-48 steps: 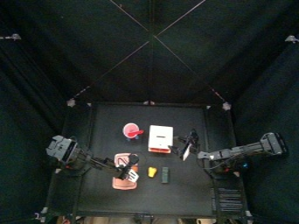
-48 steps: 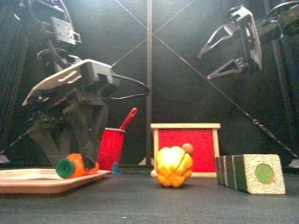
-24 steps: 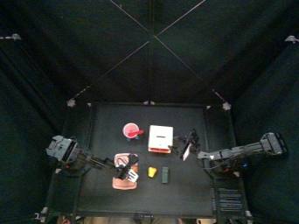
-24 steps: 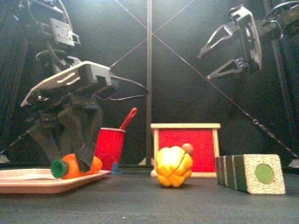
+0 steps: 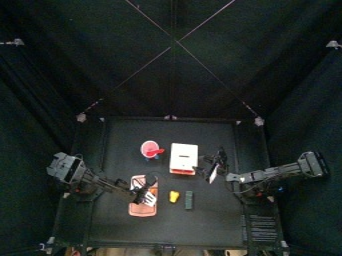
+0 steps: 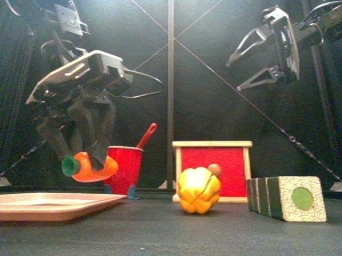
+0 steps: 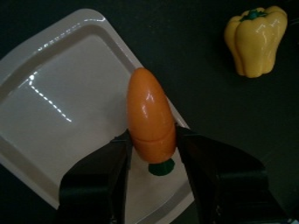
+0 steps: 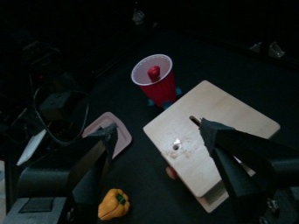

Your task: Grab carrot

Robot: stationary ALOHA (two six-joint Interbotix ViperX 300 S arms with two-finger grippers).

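The carrot (image 6: 88,166) is an orange toy piece with a green end, and it also shows in the left wrist view (image 7: 151,116). My left gripper (image 6: 80,160) is shut on it and holds it in the air above the salmon-pink tray (image 6: 54,205). In the left wrist view the gripper (image 7: 155,140) clamps the carrot's orange body near its green end over the tray (image 7: 65,96). From above, the left gripper (image 5: 138,184) is over the tray's middle. My right gripper (image 8: 163,166) is open and empty, raised at the table's right side (image 6: 267,70).
A yellow pepper (image 6: 198,190) stands at mid-table, beside the tray. A red cup (image 6: 127,165) with a spoon in it and a red wood-framed board (image 6: 234,160) stand behind it. A dark box (image 6: 287,197) sits at the front right.
My left gripper has risen with the carrot, lifting it off the tray into the air. The right arm has not moved.
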